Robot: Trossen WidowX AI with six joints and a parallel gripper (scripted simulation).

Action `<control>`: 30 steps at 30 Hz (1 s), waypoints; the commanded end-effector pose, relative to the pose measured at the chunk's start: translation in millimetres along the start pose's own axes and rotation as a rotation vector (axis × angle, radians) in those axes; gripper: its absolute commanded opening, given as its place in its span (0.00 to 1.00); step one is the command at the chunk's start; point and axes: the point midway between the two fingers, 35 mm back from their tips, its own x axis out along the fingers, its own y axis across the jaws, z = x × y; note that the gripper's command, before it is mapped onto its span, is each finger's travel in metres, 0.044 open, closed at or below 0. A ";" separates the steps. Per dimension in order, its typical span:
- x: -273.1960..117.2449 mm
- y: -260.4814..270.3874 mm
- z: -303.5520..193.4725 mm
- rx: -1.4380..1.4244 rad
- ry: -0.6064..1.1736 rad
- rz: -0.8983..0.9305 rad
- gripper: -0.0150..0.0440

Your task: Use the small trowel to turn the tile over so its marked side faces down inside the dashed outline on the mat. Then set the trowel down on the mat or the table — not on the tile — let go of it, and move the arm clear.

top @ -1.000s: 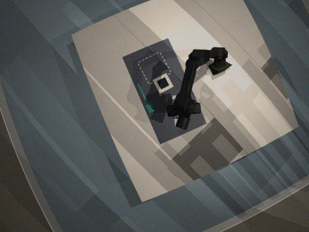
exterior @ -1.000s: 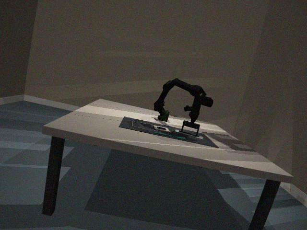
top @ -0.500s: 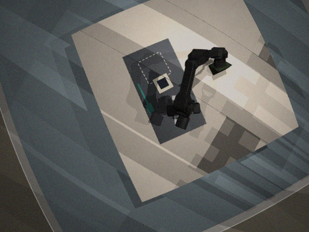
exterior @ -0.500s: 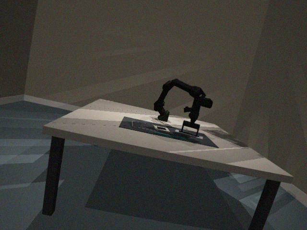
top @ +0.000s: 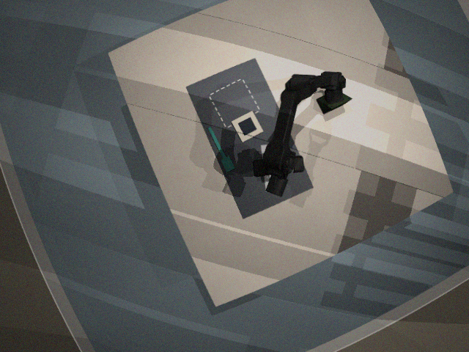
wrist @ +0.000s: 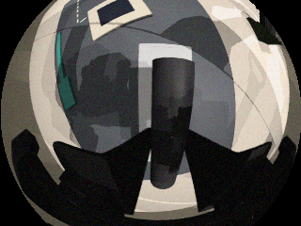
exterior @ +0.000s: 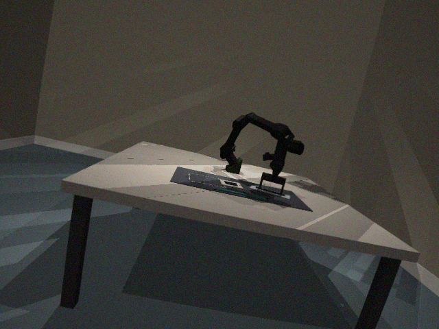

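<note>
The trowel (exterior: 265, 175) (wrist: 173, 94) has a thick black bar handle on two posts above a pale flat blade (top: 264, 146) (exterior: 287, 197) (wrist: 145, 75). The blade lies on the dark mat. My gripper (exterior: 274, 174) (wrist: 167, 133) points down and is shut on the trowel's handle, one finger on each side; the arm hides it in the top view. The tile (top: 247, 126) (exterior: 231, 183) (wrist: 115, 12) lies flat, cream with a dark square facing up. It overlaps one edge of the dashed outline (top: 241, 80) (exterior: 189, 175) and is mostly outside it.
A teal tool (top: 228, 163) (exterior: 244, 192) (wrist: 67, 91) with a thin handle and small flat blade lies along the long edge of the mat (top: 200, 91) (exterior: 301, 205) (wrist: 212, 80). The arm's base (top: 333, 102) (exterior: 234, 166) stands on the table beside the mat.
</note>
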 end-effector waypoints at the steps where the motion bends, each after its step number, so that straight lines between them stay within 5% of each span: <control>1: -0.2 0.1 0.3 -0.002 -0.001 0.002 0.47; 30: -0.3 0.1 0.3 -0.690 -0.002 0.001 0.47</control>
